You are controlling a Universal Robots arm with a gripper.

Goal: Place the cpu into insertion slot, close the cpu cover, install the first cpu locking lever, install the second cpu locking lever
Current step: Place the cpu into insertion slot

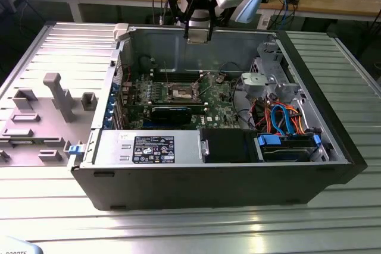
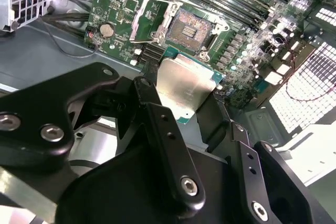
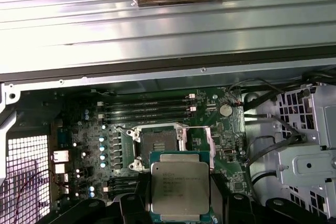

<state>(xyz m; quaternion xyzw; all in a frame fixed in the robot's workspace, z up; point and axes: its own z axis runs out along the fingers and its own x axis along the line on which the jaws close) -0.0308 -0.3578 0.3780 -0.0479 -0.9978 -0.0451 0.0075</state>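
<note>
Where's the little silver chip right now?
In both wrist views, the square silver chip is held by the black gripper, apart from the empty dark-centred socket.

Print on the cpu [image 3: 180, 187] and the white label [image 1: 153, 149] is too small to read.

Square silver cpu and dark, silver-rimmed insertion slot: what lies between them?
Nothing: in the first wrist view the silver cpu hangs near the open dark insertion slot, silver cover frame swung aside.

One cpu [image 3: 180, 190], one insertion slot [image 3: 156, 142], one gripper [image 1: 198, 33], one computer case [image 1: 208, 188].
</note>
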